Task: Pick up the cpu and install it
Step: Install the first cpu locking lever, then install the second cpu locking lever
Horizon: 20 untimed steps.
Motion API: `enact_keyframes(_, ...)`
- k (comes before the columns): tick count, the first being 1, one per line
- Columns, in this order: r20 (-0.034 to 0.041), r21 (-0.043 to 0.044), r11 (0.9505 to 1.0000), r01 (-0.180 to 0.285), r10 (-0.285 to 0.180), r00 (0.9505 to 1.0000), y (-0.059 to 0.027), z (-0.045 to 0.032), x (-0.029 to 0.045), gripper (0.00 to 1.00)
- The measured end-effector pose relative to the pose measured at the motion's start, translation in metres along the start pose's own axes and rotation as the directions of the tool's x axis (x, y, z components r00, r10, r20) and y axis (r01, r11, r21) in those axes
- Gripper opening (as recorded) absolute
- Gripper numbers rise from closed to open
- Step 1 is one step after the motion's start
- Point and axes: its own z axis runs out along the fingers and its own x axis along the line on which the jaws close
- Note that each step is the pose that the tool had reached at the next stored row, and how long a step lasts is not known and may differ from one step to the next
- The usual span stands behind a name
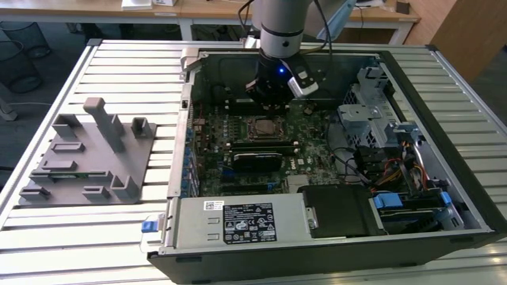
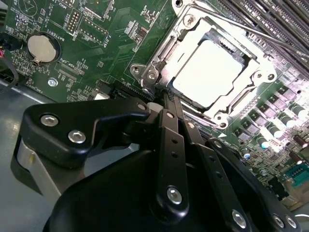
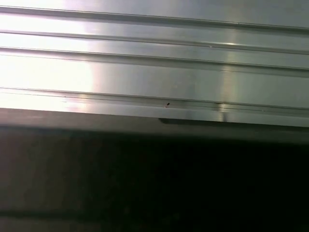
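Evenly lit from above; blown-out glare on the cpu (image 2: 211, 72) and ribbed table (image 3: 154, 72), deep shadow below.

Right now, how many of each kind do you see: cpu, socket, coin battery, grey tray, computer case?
cpu: 1
socket: 1
coin battery: 1
tray: 1
case: 1
Total: 5

Silver-grey arm (image 1: 279, 24), black linkage gripper (image 2: 166, 104), silver screws.
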Motion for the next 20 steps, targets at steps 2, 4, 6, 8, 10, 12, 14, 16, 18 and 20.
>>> enact_keyframes(2, 0.0000, -0.0006, 1.0000, 0.000, 0.000, 1.0000, -0.0009, 0.0000, 0.0000, 0.11)
enact_keyframes(4, 0.0000, -0.0007, 1.0000, 0.000, 0.000, 1.0000, -0.0018, 0.0000, 0.0000, 0.11)
enact_keyframes(6, 0.0000, -0.0007, 1.0000, 0.000, 0.000, 1.0000, -0.0026, 0.0000, 0.0000, 0.11)
enact_keyframes(8, 0.0000, -0.0007, 1.0000, 0.000, 0.000, 1.0000, -0.0034, 0.0000, 0.0001, 0.11)
enact_keyframes(10, 0.0000, -0.0007, 1.0000, 0.000, 0.000, 1.0000, -0.0040, 0.0000, 0.0001, 0.11)
enact_keyframes(12, 0.0000, -0.0007, 1.0000, 0.000, 0.000, 1.0000, -0.0045, 0.0000, 0.0001, 0.11)
enact_keyframes(14, 0.0000, -0.0008, 1.0000, 0.000, 0.000, 1.0000, -0.0051, 0.0000, 0.0001, 0.11)
enact_keyframes(16, 0.0000, -0.0007, 1.0000, 0.000, 0.000, 1.0000, -0.0059, 0.0000, 0.0001, 0.11)
enact_keyframes(18, 0.0000, -0.0006, 1.0000, 0.000, 0.000, 1.0000, -0.0071, 0.0000, 0.0002, 0.11)
enact_keyframes(20, 0.0000, -0.0007, 1.0000, 0.000, 0.000, 1.0000, -0.0085, 0.0000, 0.0002, 0.11)
